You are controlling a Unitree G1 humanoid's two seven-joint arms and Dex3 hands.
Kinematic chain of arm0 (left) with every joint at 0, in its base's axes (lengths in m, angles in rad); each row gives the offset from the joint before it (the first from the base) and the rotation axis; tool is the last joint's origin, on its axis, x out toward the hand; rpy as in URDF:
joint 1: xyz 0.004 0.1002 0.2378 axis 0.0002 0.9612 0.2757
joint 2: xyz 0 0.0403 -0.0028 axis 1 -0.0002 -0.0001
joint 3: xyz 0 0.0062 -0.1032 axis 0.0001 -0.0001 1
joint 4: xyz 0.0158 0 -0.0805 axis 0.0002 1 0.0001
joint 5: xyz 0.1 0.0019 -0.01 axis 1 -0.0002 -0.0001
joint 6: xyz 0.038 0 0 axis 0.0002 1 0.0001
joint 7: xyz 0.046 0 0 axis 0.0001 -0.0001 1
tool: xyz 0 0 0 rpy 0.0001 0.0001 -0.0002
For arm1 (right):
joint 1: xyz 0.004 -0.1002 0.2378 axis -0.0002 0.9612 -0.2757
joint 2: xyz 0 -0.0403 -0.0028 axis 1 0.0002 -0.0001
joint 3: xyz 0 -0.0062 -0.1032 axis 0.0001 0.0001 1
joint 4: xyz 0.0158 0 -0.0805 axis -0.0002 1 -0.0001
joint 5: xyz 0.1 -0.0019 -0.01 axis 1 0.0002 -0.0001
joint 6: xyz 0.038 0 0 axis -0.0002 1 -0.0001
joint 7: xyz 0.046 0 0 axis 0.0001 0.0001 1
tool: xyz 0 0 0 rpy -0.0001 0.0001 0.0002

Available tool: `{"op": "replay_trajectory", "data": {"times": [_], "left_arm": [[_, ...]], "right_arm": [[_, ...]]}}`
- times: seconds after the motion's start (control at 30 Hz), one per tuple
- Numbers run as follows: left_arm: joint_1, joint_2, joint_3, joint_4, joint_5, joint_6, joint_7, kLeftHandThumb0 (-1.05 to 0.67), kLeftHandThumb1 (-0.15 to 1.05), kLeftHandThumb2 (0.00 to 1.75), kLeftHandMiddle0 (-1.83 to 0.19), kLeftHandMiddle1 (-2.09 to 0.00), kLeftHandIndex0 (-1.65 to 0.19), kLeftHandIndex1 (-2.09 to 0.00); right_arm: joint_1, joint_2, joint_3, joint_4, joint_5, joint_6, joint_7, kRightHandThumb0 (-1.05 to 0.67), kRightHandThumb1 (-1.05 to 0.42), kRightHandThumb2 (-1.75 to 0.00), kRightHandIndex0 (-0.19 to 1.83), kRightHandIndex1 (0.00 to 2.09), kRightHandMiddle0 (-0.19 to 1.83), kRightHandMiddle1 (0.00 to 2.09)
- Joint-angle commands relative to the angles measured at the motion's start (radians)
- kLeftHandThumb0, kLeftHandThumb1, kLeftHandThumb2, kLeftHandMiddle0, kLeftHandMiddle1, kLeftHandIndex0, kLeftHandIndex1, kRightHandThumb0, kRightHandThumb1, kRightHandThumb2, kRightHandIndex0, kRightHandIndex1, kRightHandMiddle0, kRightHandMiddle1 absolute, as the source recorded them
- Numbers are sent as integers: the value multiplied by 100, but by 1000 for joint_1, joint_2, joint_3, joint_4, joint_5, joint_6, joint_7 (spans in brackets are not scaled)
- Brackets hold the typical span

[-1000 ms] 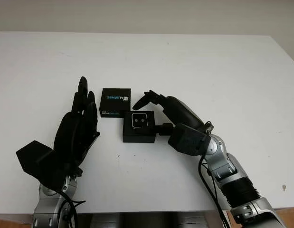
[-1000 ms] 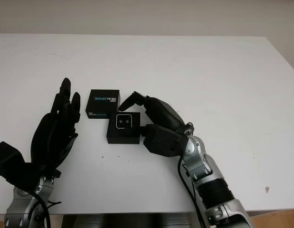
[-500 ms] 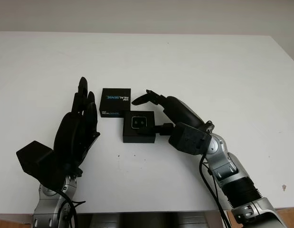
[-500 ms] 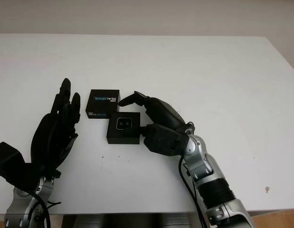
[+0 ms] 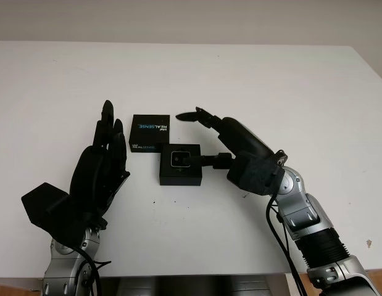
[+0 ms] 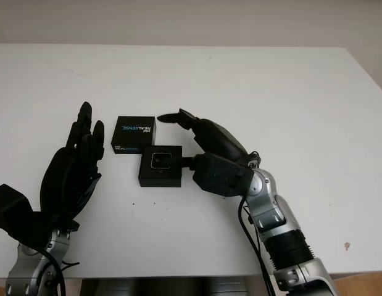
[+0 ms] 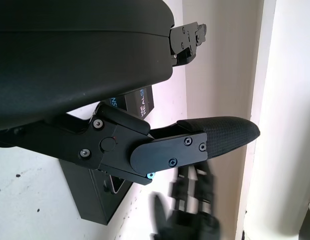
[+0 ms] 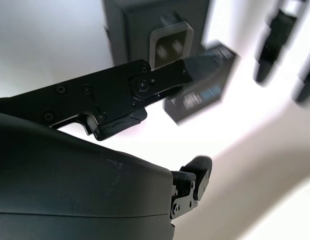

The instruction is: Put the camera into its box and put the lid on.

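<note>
The small square camera [image 5: 180,158] lies lens-up inside the open black box [image 5: 181,172] at the middle of the white table [image 5: 271,86]. The black lid [image 5: 150,132], printed REALSENSE, lies just behind and left of the box, touching its corner. My right hand [image 5: 200,135] is open to the right of the box; its upper finger reaches over toward the lid and its thumb points at the box's right side. My left hand [image 5: 110,132] is open, held upright left of the box and lid. The right wrist view looks down on the camera [image 8: 171,42] and the lid [image 8: 202,90].
The table's near edge [image 5: 197,274] runs just below both forearms. A cable [image 5: 274,228] runs along the right forearm. A few small dark specks mark the tabletop near the box.
The right hand has lifted and drawn back to the right, its fingers leaving the camera. The camera now sits lower in the box. The left hand has not moved.
</note>
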Motion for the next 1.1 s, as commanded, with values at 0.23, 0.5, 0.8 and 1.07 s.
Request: {"op": "replay_trajectory", "data": {"times": [0.23, 0.5, 0.8, 1.07], "left_arm": [[-141, 33, 100, 42, -25, -51, 24, -67, 105, 42, 9, -7, 10, -6], [-386, 277, 136, 273, 136, -227, -47, -45, 105, 15, -51, -40, -39, -45], [-716, 557, -56, 582, 350, -358, -320, -73, 86, 4, -29, -4, -18, -22], [-883, 591, -274, 755, 551, -497, -465, -83, 86, 6, 1, -2, 4, -6]], "right_arm": [[32, 30, -160, -206, 139, 137, -49, -72, -105, -41, 10, 8, 5, 35], [37, -30, -223, -217, 175, 175, -35, -70, -105, -43, 20, 14, -13, 76], [45, -32, -276, -234, 278, 303, -5, -66, -105, -39, 12, 7, -5, 49], [59, -33, -273, -241, 296, 312, -29, -61, -105, -39, 10, 6, -3, 42]]}}
